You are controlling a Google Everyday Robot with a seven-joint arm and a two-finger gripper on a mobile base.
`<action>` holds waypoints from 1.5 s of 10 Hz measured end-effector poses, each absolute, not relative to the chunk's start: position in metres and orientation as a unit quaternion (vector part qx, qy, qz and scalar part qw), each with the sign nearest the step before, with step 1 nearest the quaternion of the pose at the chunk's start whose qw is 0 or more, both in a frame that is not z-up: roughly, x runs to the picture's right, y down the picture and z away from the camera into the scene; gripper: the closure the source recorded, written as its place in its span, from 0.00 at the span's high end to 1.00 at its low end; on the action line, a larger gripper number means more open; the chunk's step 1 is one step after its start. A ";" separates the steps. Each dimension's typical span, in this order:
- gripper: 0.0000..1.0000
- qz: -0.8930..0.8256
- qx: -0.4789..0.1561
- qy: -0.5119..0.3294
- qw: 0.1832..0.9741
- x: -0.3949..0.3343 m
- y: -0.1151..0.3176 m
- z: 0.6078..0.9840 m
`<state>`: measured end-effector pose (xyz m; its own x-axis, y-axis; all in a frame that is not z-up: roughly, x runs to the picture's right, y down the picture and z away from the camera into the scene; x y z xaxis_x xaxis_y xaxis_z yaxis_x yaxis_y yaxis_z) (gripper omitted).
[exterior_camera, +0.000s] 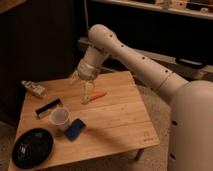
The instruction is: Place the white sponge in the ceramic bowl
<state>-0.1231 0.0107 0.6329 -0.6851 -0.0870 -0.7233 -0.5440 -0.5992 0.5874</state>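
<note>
Gripper (86, 96) high over back-middle of bench (122, 122), just beside orange item (99, 94). Jaws: open. Ceramic bowl (32, 148) at front-left corner, whitish cup (60, 117) near it.

worktop (115, 120): light wood, matt, kinda planky
ceramic bowl (32, 148): shiny black glaze
arm (135, 60): smooth white shell
gripper (86, 90): yellowish, above the worktop's middle

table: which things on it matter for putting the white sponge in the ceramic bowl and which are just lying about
For the job: ceramic bowl, front left corner; gripper, hanging beside the orange stick; black-and-white block, possibly the white sponge, not certain.
Lying about: clear bottle, whitish cup, blue pad, orange stick.
</note>
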 end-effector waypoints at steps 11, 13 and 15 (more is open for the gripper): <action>0.80 0.851 -0.384 0.343 0.108 -0.120 0.008 0.621; 0.80 0.877 -0.386 0.278 0.067 -0.108 0.015 0.610; 0.80 0.896 -0.377 0.233 0.029 -0.097 0.021 0.602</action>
<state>-0.0973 0.0210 0.6019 -0.7140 -0.1245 -0.6889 -0.2270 -0.8897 0.3960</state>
